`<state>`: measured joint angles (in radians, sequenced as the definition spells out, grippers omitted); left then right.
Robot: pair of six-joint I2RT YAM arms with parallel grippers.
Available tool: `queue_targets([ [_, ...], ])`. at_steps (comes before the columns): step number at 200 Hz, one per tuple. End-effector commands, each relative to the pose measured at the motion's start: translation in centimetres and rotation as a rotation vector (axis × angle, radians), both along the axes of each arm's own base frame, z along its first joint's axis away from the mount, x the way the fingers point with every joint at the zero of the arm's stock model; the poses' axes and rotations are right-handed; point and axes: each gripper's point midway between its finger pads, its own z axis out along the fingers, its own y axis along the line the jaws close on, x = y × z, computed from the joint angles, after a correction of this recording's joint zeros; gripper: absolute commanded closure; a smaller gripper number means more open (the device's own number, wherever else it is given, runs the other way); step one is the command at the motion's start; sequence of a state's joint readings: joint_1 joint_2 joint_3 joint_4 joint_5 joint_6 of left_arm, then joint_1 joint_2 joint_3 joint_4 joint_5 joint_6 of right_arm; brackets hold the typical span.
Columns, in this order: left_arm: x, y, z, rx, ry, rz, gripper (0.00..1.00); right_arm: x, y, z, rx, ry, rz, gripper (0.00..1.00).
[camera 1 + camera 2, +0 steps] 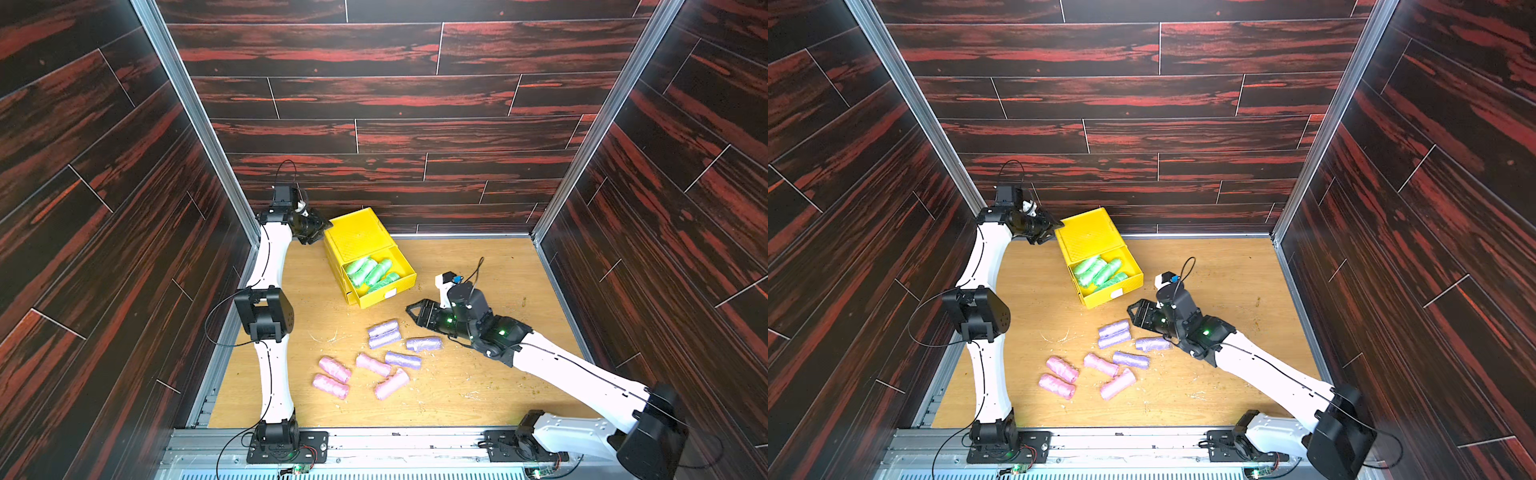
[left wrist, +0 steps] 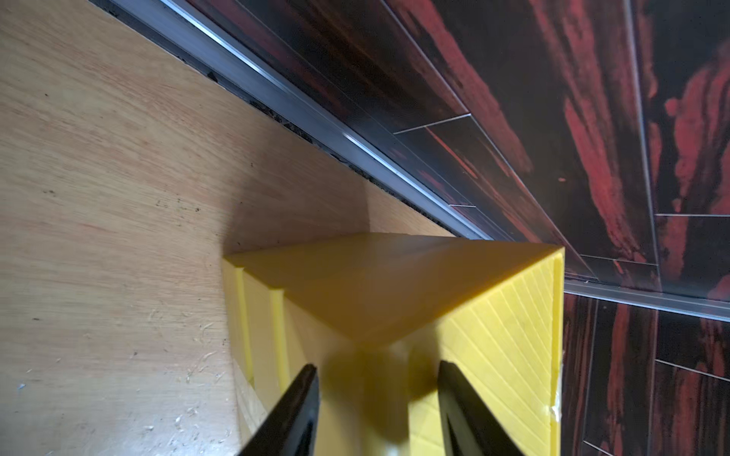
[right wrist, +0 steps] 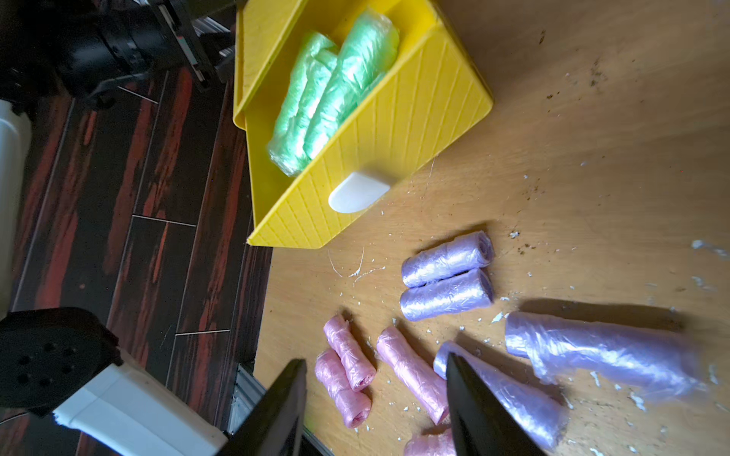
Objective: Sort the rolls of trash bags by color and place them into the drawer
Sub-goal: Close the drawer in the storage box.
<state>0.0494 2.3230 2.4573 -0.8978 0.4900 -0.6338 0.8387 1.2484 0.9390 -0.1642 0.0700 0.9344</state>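
green rolls (image 1: pixel 371 272) fill the open drawer (image 1: pixel 376 297); shutting it looks next
left gripper (image 2: pixel 377 369) straddles a corner of the chest (image 1: pixel 355 232), grip unclear; right gripper (image 1: pixel 412 316) parted, empty

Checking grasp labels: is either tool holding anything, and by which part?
Right tool: nothing held. Left tool straddles a back corner of the yellow drawer chest; whether it actually grips cannot be told.
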Motion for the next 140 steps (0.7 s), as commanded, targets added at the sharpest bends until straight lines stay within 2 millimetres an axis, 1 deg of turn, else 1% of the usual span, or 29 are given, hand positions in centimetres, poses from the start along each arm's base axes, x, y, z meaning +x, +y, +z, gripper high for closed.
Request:
queue_targets([
  [1,-1.3,0.2,-2.2,0.041,0.083,-0.027,0.51,0.6,1.0,-0.2,0.063,-0.009,-0.037,0.38],
  [31,-1.3,0.0,-2.5,0.031,0.089,-0.033,0.51,1.4,1.8,-1.7,0.11,0.013,-0.069,0.32],
  [44,-1.3,-0.1,-2.8,0.031,0.096,-0.035,0.52,1.9,2.3,-1.8,0.151,0.009,-0.081,0.31],
  [62,-1.3,-0.4,-3.2,0.033,0.103,-0.042,0.52,2.4,3.2,-1.4,0.229,-0.002,-0.09,0.32],
  [92,-1.3,-0.9,-4.2,0.034,0.122,-0.055,0.52,3.0,4.1,-2.1,0.29,0.025,-0.104,0.32],
  [118,-1.3,-1.2,-4.9,0.036,0.136,-0.061,0.52,3.1,4.6,-1.4,0.365,0.007,-0.099,0.33],
  [140,-1.3,-1.3,-5.0,0.037,0.136,-0.065,0.52,3.4,4.7,-1.0,0.408,0.001,-0.113,0.33],
])
